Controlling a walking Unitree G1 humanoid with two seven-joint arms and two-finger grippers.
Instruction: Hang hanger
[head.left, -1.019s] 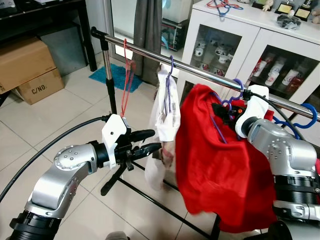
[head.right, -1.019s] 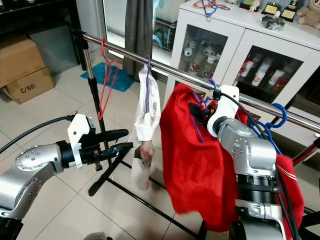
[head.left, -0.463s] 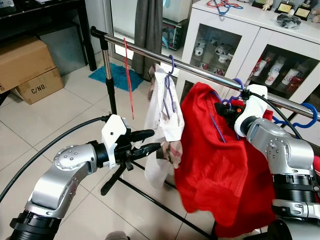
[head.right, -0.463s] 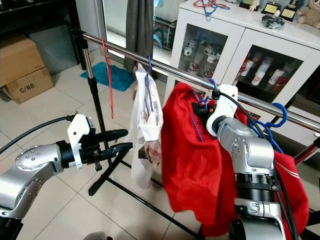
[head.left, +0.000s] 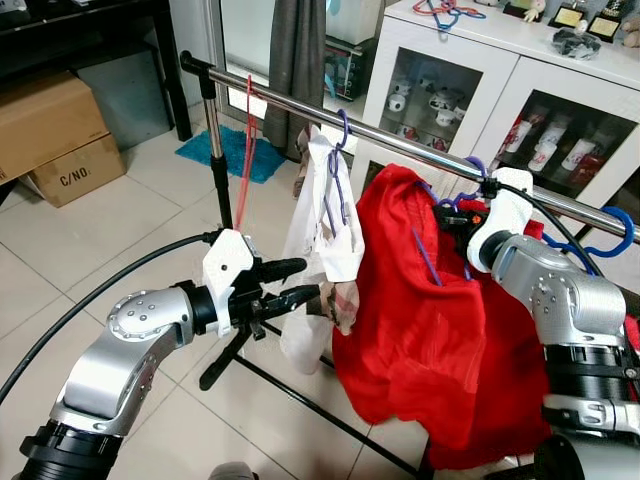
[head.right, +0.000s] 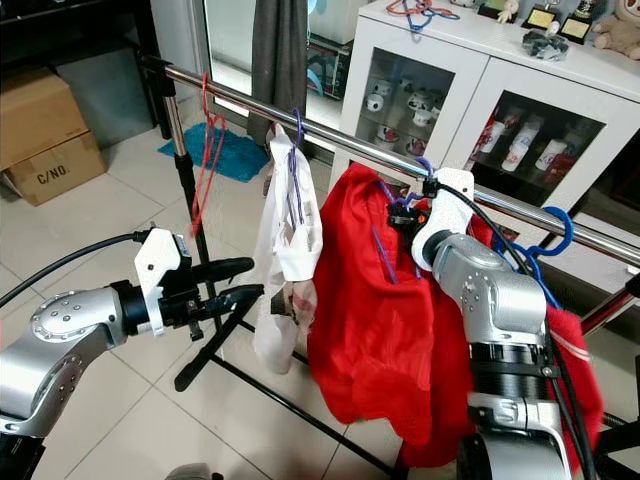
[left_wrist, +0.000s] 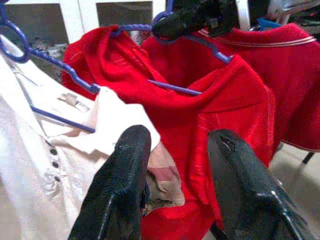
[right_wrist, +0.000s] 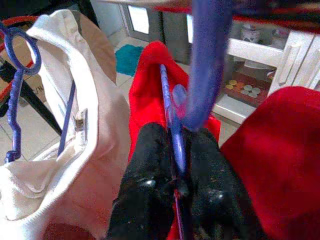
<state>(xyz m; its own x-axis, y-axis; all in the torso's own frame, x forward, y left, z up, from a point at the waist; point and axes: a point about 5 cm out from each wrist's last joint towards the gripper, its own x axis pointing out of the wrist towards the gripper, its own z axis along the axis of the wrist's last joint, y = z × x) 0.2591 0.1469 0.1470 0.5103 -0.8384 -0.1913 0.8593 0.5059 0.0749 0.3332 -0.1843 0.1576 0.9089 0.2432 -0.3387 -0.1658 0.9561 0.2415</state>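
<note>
- Steel rail (head.left: 400, 140) across the middle, running past a white cabinet (head.left: 520, 90); boxes (head.left: 60, 140) off on the floor, well apart.
- Red shirt (head.left: 430, 330) draped big and loose, just beside the white shirt (head.left: 325, 215) already hung on its own hook.
- Right gripper (right_wrist: 172, 197) up at the rail, clamped on the purple hanger (right_wrist: 172, 125) inside the red shirt; hook right at the bar, seating hard to judge.
- Left gripper (head.left: 295, 283) out front, fingers apart, holding nothing, tips near the white shirt's hem.
- Empty red hanger (head.left: 245, 150) dangling near the rail's far end.
- Risks: letting go before the hook is over the bar, and down goes shirt and hanger.
- Loose cloth sliding off one hanger arm under a tilted grip.
- Left fingers snagging the white shirt and dragging its hook along.
</note>
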